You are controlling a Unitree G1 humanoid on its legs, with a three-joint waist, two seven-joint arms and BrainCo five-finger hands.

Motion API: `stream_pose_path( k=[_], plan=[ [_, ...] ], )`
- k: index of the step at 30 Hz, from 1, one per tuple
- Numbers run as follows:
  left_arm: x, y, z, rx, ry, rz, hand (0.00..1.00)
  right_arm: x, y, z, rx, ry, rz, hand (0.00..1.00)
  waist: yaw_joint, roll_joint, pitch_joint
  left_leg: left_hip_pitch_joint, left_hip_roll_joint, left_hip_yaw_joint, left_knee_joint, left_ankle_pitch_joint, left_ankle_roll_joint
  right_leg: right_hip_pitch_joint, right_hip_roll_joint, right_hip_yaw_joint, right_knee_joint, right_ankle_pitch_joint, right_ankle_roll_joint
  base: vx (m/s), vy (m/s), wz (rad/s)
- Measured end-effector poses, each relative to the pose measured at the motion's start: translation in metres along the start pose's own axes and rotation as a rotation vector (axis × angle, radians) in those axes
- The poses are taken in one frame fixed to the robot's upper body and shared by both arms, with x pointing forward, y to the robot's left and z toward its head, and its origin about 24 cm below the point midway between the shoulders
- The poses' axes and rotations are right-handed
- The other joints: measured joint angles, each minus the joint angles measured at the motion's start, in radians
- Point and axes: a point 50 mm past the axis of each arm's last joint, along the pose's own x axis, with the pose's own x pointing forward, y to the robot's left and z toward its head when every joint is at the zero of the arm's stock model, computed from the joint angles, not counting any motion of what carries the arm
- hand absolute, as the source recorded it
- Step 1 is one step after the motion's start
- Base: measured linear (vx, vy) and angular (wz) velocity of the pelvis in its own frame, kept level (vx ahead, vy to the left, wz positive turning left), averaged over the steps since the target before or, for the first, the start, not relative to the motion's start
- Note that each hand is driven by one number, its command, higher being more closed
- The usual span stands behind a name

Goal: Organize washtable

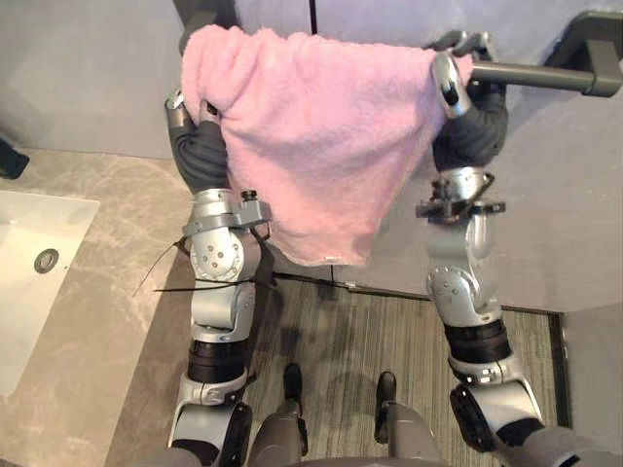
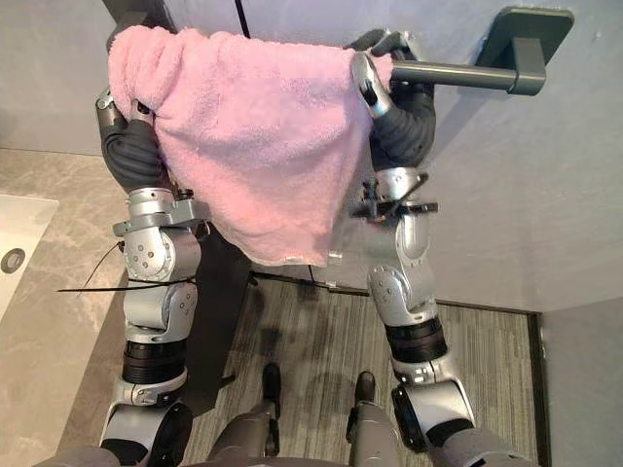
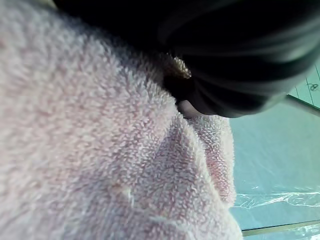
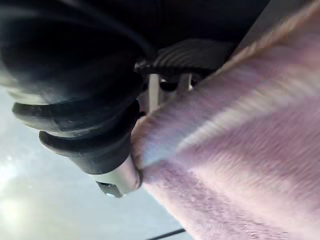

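Fluffy pink terry towel drapes grey metal wall bar at 12 o'clock. Right hand fingers curled on its 2 o'clock corner. Left hand under 10 o'clock edge, grip indeterminable.

Silver-grey left arm and right arm: rounded housings dotted with small screws, black bands lower down. Dark ribbed covers sheathe left robot hand and right robot hand, whose silver fingers are dark-tipped.

The towel covers most of the rail; its right stretch is bare.
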Motion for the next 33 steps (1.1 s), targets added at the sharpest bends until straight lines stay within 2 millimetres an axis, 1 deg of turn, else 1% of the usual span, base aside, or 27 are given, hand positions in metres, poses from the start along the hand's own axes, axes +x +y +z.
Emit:
stream_pose_path(
  k=[4,8,10,11,12,13,14,15,16,17,22,23,25,27,29,30,33],
  plan=[
    [-0.006,0.004,-0.004,0.006,0.025,0.011,1.00,-0.010,-0.012,-0.004,-0.017,0.033,-0.041,0.00,-0.001,-0.003,-0.001,0.028,0.009,0.013,-0.001,-0.010,0.003,0.030,0.009,0.005,-0.017,0.000,0.000,0.01,-0.013,-0.09],
    [-0.008,0.005,-0.006,0.008,0.030,0.012,1.00,-0.020,-0.015,-0.008,0.014,0.054,-0.044,0.00,0.000,-0.023,-0.013,0.032,0.014,0.027,0.007,-0.023,0.000,0.032,0.019,0.017,-0.025,0.000,0.000,0.04,-0.013,-0.11],
    [-0.012,0.007,-0.009,0.014,0.045,0.004,1.00,-0.029,-0.019,-0.013,0.044,0.085,-0.048,0.00,-0.002,-0.024,-0.014,0.048,0.014,0.032,0.007,-0.030,0.002,0.053,0.019,0.018,-0.036,-0.001,0.000,0.09,0.003,-0.05],
    [-0.014,0.007,-0.010,0.014,0.049,0.000,1.00,-0.036,-0.023,-0.018,0.041,0.125,-0.058,0.00,-0.001,-0.024,-0.014,0.054,0.014,0.035,0.007,-0.031,0.003,0.059,0.019,0.018,-0.036,-0.001,0.000,0.09,0.006,0.00],
    [-0.015,0.007,-0.010,0.008,0.050,0.002,1.00,-0.057,-0.030,-0.032,0.043,0.224,-0.067,0.00,0.001,-0.024,-0.014,0.060,0.014,0.040,0.007,-0.032,0.004,0.065,0.017,0.018,-0.037,-0.001,0.001,0.08,0.006,0.02],
    [-0.015,0.007,-0.009,0.007,0.043,0.004,1.00,-0.084,-0.038,-0.047,0.063,0.342,-0.106,0.00,0.001,-0.024,-0.014,0.059,0.013,0.043,0.007,-0.032,0.004,0.065,0.017,0.016,-0.038,-0.001,0.001,0.08,0.005,0.02],
    [-0.015,0.008,-0.009,0.008,0.042,0.004,1.00,-0.097,-0.040,-0.055,0.074,0.403,-0.128,0.00,0.001,-0.024,-0.014,0.059,0.013,0.043,0.006,-0.032,0.004,0.065,0.017,0.016,-0.040,-0.001,0.001,0.06,-0.002,-0.02],
    [-0.015,0.009,-0.009,0.010,0.041,0.004,1.00,-0.119,-0.042,-0.067,0.090,0.504,-0.160,0.00,-0.002,-0.024,-0.014,0.059,0.012,0.045,0.005,-0.032,0.004,0.066,0.017,0.018,-0.045,-0.001,0.001,0.03,-0.007,-0.05],
    [-0.014,0.009,-0.009,0.011,0.040,0.002,1.00,-0.129,-0.040,-0.071,0.106,0.546,-0.169,0.00,-0.003,-0.024,-0.014,0.059,0.012,0.047,0.005,-0.032,0.004,0.068,0.017,0.019,-0.050,-0.001,0.001,0.03,-0.014,-0.06],
    [-0.014,0.009,-0.009,0.015,0.040,-0.001,1.00,-0.135,-0.038,-0.073,0.120,0.565,-0.159,0.00,-0.005,-0.024,-0.014,0.060,0.012,0.047,0.005,-0.032,0.004,0.069,0.017,0.020,-0.051,-0.001,0.001,0.00,0.000,0.00],
    [-0.021,0.015,-0.014,0.048,0.065,0.014,1.00,-0.142,-0.026,-0.078,0.166,0.597,-0.067,0.00,-0.008,-0.024,-0.019,0.092,0.012,0.046,0.003,-0.036,0.002,0.103,0.020,0.019,-0.057,-0.001,0.001,-0.03,-0.005,0.00],
    [-0.021,0.015,-0.014,0.060,0.063,0.014,1.00,-0.151,-0.020,-0.081,0.192,0.630,-0.040,0.00,-0.011,-0.023,-0.024,0.092,0.012,0.047,0.002,-0.039,0.004,0.103,0.021,0.019,-0.061,0.000,0.003,-0.04,0.004,-0.04],
    [-0.021,0.018,-0.017,0.070,0.074,0.024,1.00,-0.161,-0.016,-0.085,0.215,0.672,-0.031,0.00,-0.017,-0.022,-0.036,0.092,0.011,0.049,0.000,-0.039,0.004,0.103,0.021,0.019,-0.068,0.004,0.006,-0.02,0.001,-0.02],
    [-0.021,0.023,-0.019,0.084,0.083,0.040,1.00,-0.173,-0.010,-0.089,0.249,0.720,-0.012,0.00,-0.030,-0.019,-0.041,0.094,0.010,0.049,-0.001,-0.038,0.004,0.104,0.020,0.021,-0.071,0.007,0.008,-0.01,0.000,-0.04],
    [-0.022,0.023,-0.019,0.088,0.084,0.040,1.00,-0.178,-0.010,-0.091,0.252,0.741,-0.023,0.00,-0.030,-0.019,-0.043,0.094,0.008,0.049,-0.002,-0.038,0.004,0.105,0.021,0.021,-0.073,0.008,0.008,0.01,0.001,-0.02],
    [-0.023,0.025,-0.021,0.095,0.095,0.043,1.00,-0.187,-0.014,-0.094,0.248,0.776,-0.048,0.00,-0.030,-0.017,-0.057,0.094,0.008,0.048,-0.007,-0.037,0.005,0.106,0.023,0.021,-0.080,0.011,0.009,0.00,0.000,0.00],
    [-0.028,0.029,-0.028,0.112,0.127,0.051,1.00,-0.196,-0.018,-0.098,0.242,0.818,-0.075,0.00,-0.029,-0.010,-0.075,0.113,0.008,0.046,-0.017,-0.037,0.005,0.129,0.025,0.021,-0.097,0.013,0.010,0.06,-0.005,0.01]
  ],
)
